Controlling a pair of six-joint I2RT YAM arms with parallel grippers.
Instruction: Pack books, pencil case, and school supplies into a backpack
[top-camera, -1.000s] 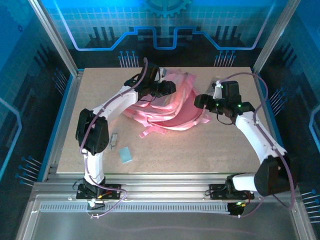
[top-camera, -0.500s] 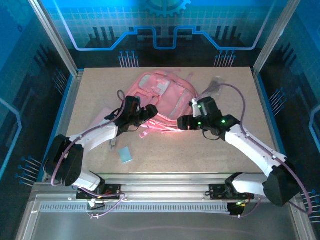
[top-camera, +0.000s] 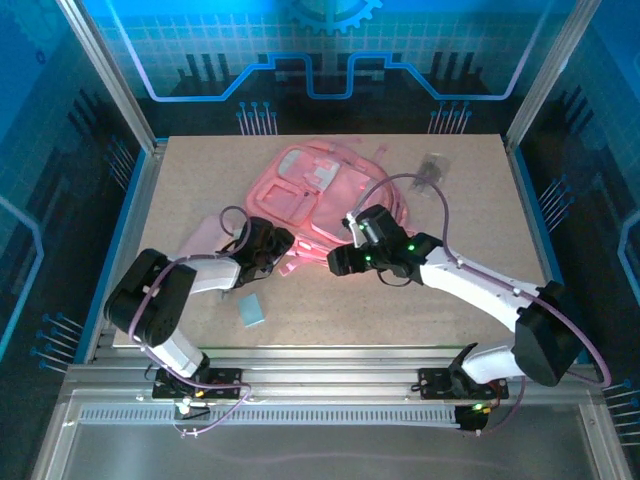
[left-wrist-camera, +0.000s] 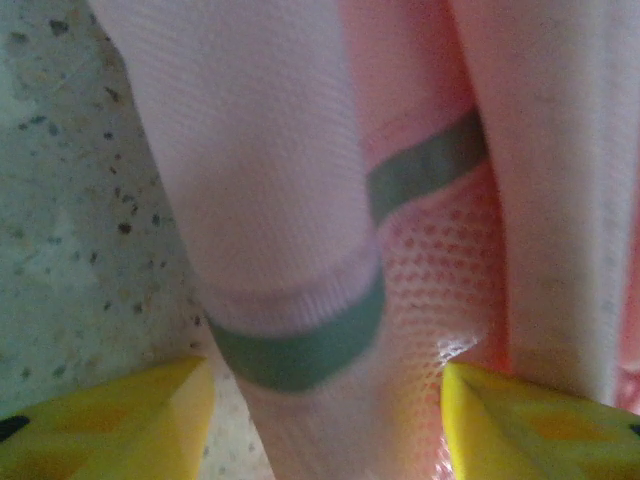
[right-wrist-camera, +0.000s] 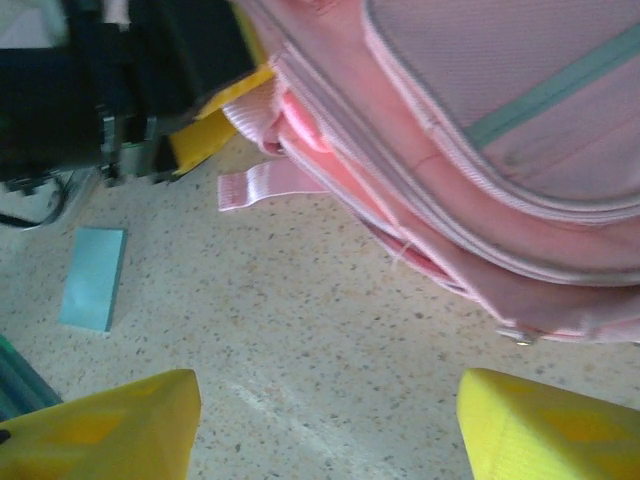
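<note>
The backpack (top-camera: 320, 195) is lying flat and front up in the middle of the table (top-camera: 420, 300), just far of both grippers. The left gripper (left-wrist-camera: 325, 420) is standing open at the pack's near-left corner, its yellow fingers spread to either side of a pale pink strap (left-wrist-camera: 270, 200) banded in grey-green, and it is pinching nothing. Its arm is folding in low from the left. The right gripper (right-wrist-camera: 325, 425) is gaping too, hovering over bare tabletop just near of the pack's near edge, with its arm reaching in low from the right. The pack's long axis appears to be running near to far, with the handle end far and the loose strap ends near, so the left gripper is the closer one for lifting fabric. The blue rectangle (top-camera: 251, 310) is lying near-left of the pack and the pencil case (top-camera: 203, 238) is lying left of it, both unpacked.
</note>
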